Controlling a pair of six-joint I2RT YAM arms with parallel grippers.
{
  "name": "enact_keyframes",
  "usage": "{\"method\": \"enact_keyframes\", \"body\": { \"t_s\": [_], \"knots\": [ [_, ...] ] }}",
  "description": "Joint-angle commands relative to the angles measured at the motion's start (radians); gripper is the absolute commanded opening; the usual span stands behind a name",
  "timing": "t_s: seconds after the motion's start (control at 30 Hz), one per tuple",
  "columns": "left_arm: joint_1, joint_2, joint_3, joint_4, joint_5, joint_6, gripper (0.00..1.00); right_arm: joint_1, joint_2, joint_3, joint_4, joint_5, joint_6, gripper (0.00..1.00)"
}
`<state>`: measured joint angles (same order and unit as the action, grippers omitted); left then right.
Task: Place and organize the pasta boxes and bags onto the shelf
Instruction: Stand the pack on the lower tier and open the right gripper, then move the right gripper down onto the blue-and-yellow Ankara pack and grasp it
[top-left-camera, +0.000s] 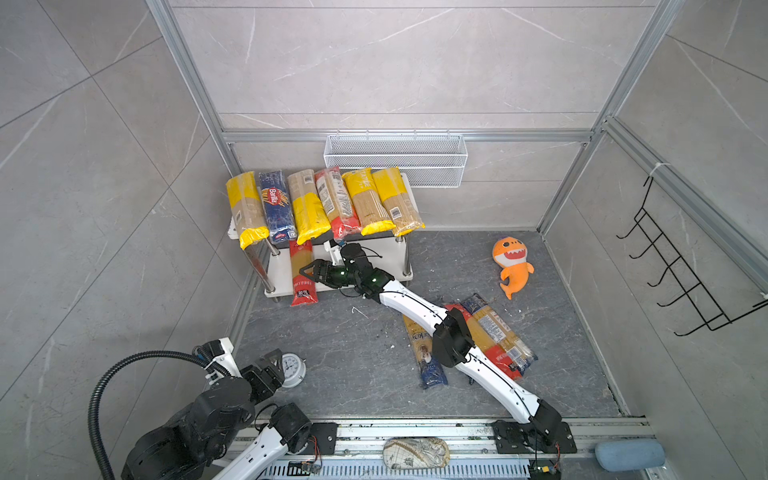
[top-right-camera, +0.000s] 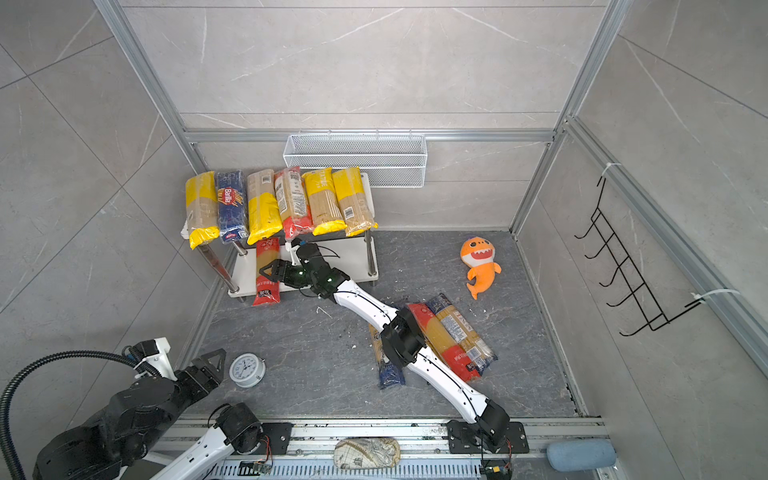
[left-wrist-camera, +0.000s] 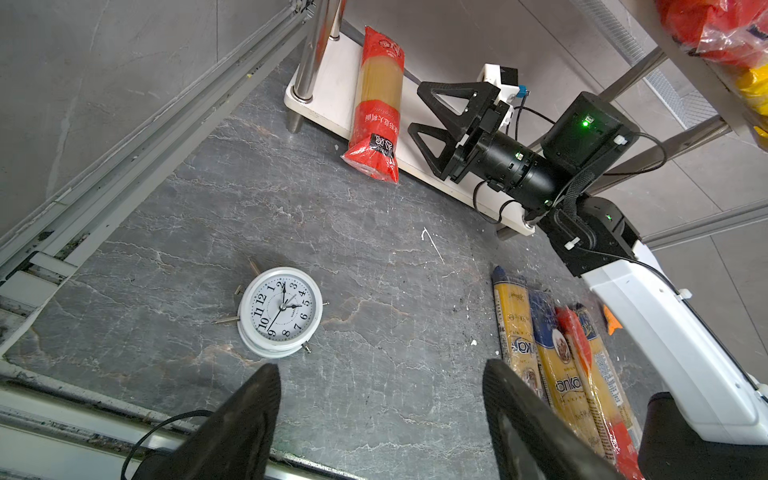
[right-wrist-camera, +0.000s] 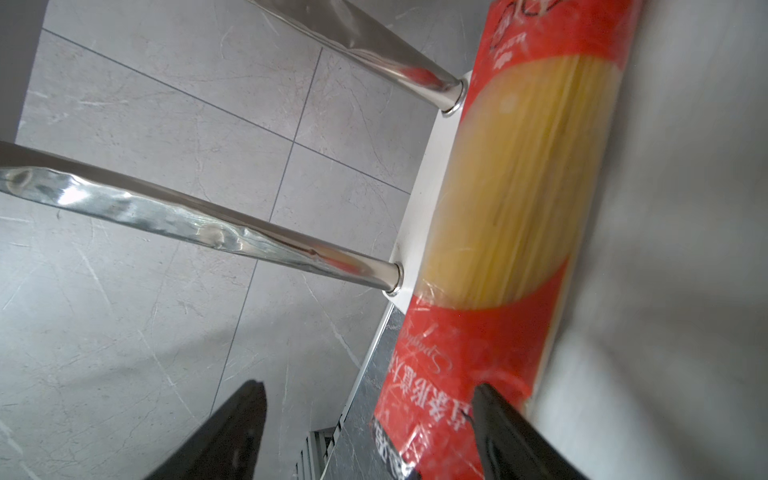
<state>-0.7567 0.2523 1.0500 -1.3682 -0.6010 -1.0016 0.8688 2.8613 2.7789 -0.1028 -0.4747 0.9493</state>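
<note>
Seating red pack (top-left-camera: 302, 274) on shelf (top-left-camera: 386, 251), lower tier; R pincer (left-wrist-camera: 415, 109) spread beside it.
Next: push pack fully in, then fetch floor packs (top-left-camera: 494, 328); L pincer (left-wrist-camera: 380, 370) spread, idle.

Two-tier shelf (top-left-camera: 406, 255), shown standing on the dark stone floor (top-left-camera: 353, 345) in the far left corner. On the upper board (top-left-camera: 234, 228), six packs are laid side by side with their near ends overhanging the front edge: four yellow-ended packs (top-left-camera: 246, 210), a dark-blue Barilla pack (top-left-camera: 276, 208) and a red-ended pack (top-left-camera: 337, 201). On the lower board (top-left-camera: 395, 259), a single red pack (top-left-camera: 301, 270) is laid front to back near the left legs, its near end projecting past the edge. On the floor are seen a white alarm clock (top-left-camera: 291, 370), face up, an orange plush shark (top-left-camera: 512, 266), and a group of packs (top-left-camera: 496, 328) lying side by side.
</note>
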Motion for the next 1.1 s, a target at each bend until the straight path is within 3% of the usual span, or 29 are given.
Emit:
{"method": "enact_keyframes", "body": {
  "t_s": [0.0, 0.13, 0.37, 0.57, 0.87, 1.07],
  "knots": [
    [0.003, 0.017, 0.018, 0.028, -0.009, 0.02, 0.79, 0.013, -0.142, -0.107, -0.037, -0.019, -0.079, 0.81],
    [0.003, 0.038, 0.002, 0.066, 0.021, 0.033, 0.79, 0.025, -0.303, -0.367, -0.049, 0.046, -0.165, 0.81],
    [0.003, 0.069, -0.058, 0.161, 0.089, 0.04, 0.79, 0.026, -0.624, -0.994, 0.16, 0.102, -0.173, 0.82],
    [0.005, 0.105, -0.128, 0.251, 0.166, 0.037, 0.79, 0.032, -0.873, -1.369, 0.153, 0.193, -0.237, 0.82],
    [0.002, 0.225, -0.294, 0.534, 0.33, 0.024, 0.79, 0.038, -1.274, -1.765, 0.008, 0.382, -0.311, 0.82],
    [0.001, 0.341, -0.357, 0.713, 0.407, 0.018, 0.79, 0.039, -1.445, -1.963, -0.039, 0.463, -0.291, 0.82]
  ]
}}
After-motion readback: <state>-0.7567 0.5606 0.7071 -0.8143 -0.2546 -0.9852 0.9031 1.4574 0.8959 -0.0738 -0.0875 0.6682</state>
